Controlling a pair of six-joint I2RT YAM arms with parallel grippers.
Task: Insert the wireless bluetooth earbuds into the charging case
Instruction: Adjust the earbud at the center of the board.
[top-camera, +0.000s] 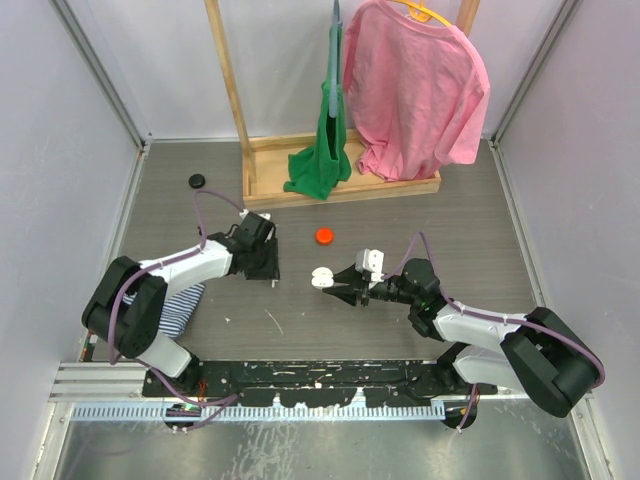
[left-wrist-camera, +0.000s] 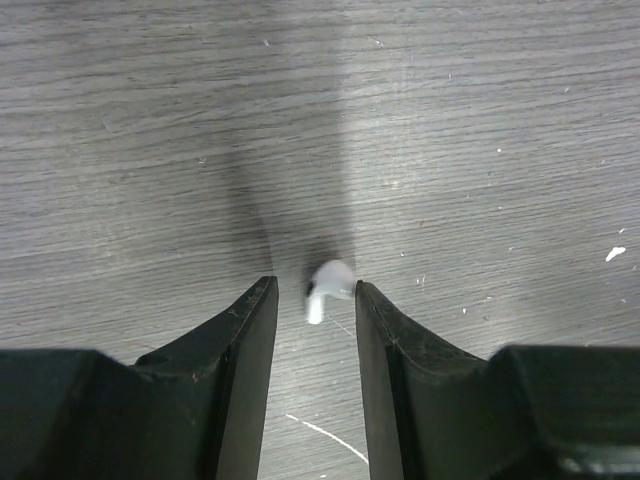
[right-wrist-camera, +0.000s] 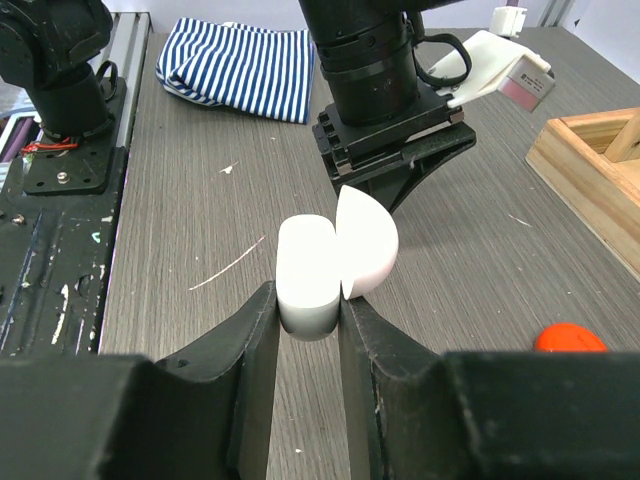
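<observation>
A white earbud (left-wrist-camera: 328, 286) lies on the grey table between the tips of my left gripper (left-wrist-camera: 314, 295). It sits against the right finger (left-wrist-camera: 385, 340), with a gap to the other finger; the gripper is open. My right gripper (right-wrist-camera: 308, 300) is shut on the white charging case (right-wrist-camera: 310, 275), which it holds well above the table with its lid (right-wrist-camera: 366, 240) swung open. From above, the charging case (top-camera: 322, 278) sits a short way right of the left gripper (top-camera: 266, 274). The left gripper (right-wrist-camera: 385, 180) points down to the left of the case. No second earbud shows.
A red cap (top-camera: 324, 236) lies behind the case and a black disc (top-camera: 198, 181) at far left. A wooden rack (top-camera: 340, 188) with a green cloth and a pink shirt stands at the back. Striped cloth (top-camera: 180, 305) lies under the left arm.
</observation>
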